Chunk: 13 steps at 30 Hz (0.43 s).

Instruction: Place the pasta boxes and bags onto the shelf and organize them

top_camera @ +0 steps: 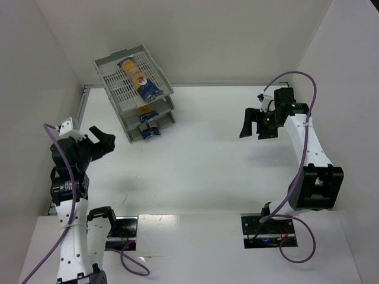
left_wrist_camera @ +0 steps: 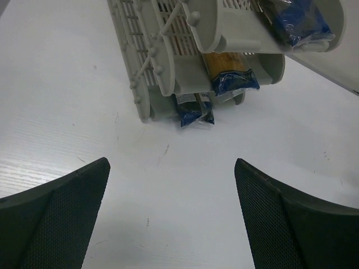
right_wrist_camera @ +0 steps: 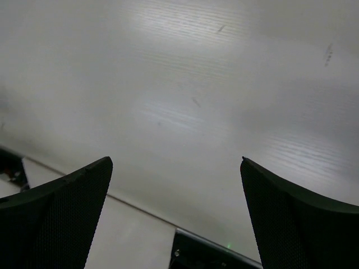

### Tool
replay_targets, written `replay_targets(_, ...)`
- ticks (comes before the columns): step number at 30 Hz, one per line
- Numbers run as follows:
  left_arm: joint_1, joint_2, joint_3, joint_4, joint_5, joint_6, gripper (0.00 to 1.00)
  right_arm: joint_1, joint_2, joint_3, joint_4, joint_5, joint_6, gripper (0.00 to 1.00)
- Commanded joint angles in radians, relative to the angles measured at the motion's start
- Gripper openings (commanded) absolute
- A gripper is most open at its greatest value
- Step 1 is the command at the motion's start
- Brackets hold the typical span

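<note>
The light grey three-tier shelf (top_camera: 112,80) stands at the far left of the table. One pasta packet (top_camera: 137,77) lies in its top tray, one (top_camera: 144,110) in the middle tray and one (top_camera: 149,131) in the bottom tray, its blue end sticking out. The left wrist view shows the shelf (left_wrist_camera: 168,61) with the top packet (left_wrist_camera: 297,22), middle packet (left_wrist_camera: 230,73) and bottom packet (left_wrist_camera: 193,109). My left gripper (top_camera: 102,137) (left_wrist_camera: 171,174) is open and empty, well short of the shelf. My right gripper (top_camera: 256,128) (right_wrist_camera: 175,168) is open and empty over bare table at the right.
White walls close in the table on the left, back and right. Two black base mounts (top_camera: 121,231) (top_camera: 269,231) sit at the near edge; both show in the right wrist view. A purple cable (top_camera: 302,154) runs along the right arm.
</note>
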Motion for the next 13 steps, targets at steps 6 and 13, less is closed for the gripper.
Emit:
replay_targets(6, 0.017, -0.004, 0.003, 0.009, 0.05, -0.014, 0.99, 0.023, 0.058, 0.272, -0.331, 0.06, 0.012, 1.0)
replay_targets(13, 0.027, -0.004, 0.003, 0.0, 0.05, -0.014, 0.99, 0.013, 0.036, 0.205, -0.27, 0.06, 0.021, 1.0)
